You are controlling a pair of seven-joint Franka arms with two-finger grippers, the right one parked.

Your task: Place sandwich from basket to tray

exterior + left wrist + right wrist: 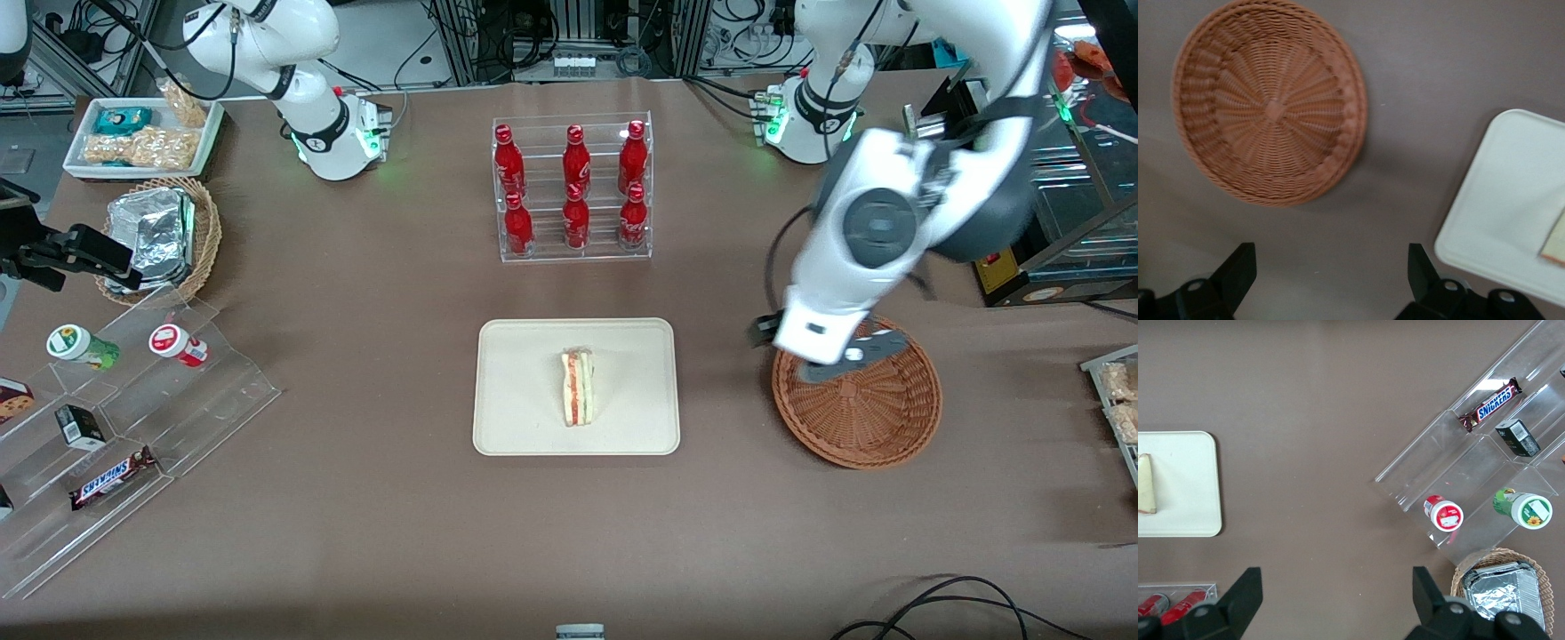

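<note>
The sandwich point(578, 388), a pale bread wedge with red and green filling, stands on the cream-beige tray point(524, 418) at the table's middle. An edge of it shows in the left wrist view point(1555, 241), on the tray point(1511, 200). The round reddish-brown basket point(876, 427) lies empty beside the tray, toward the working arm's end; it also shows in the left wrist view point(1271, 110). My left gripper point(800, 342) hangs open and empty above the basket's rim on the tray's side; its fingers point(1238, 267) stand wide apart over bare table.
A clear rack of red bottles point(573, 191) stands farther from the camera than the tray. A clear stepped stand with snacks point(116, 427), a lighter basket of foil packets point(160, 236) and a white snack tray point(142, 138) lie toward the parked arm's end.
</note>
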